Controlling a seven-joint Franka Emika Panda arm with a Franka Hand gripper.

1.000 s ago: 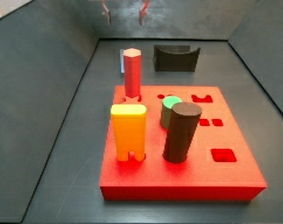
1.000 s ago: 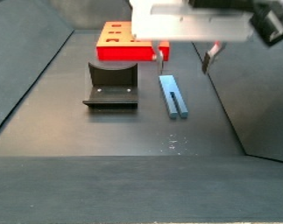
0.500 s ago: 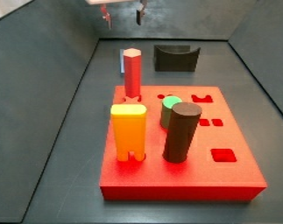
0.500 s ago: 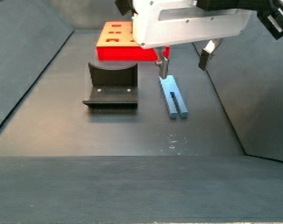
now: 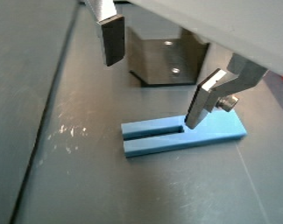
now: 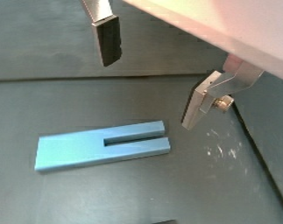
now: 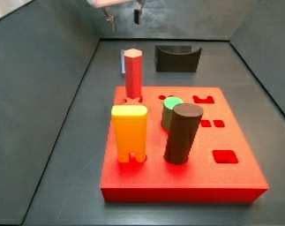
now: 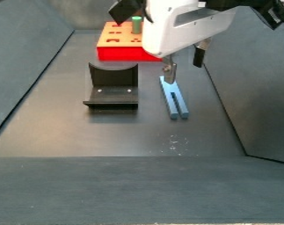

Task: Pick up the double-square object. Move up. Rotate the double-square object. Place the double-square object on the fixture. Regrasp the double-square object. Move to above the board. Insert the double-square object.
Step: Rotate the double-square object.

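Gripper (image 5: 155, 74) poised over the slim blue-grey double-square object (image 5: 182, 137), fingers spread, holding nothing.

The slotted bar lies flat on the dark floor, at about three o'clock from the black fixture (image 8: 111, 85); contact with the fingertips seems absent.

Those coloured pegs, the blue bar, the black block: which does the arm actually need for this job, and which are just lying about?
Needed:
double-square object, lying flat on the floor
fixture
board
gripper, jaws open, above the bar

Lying about:
red hexagonal peg
orange notched block
dark brown cylinder
green peg
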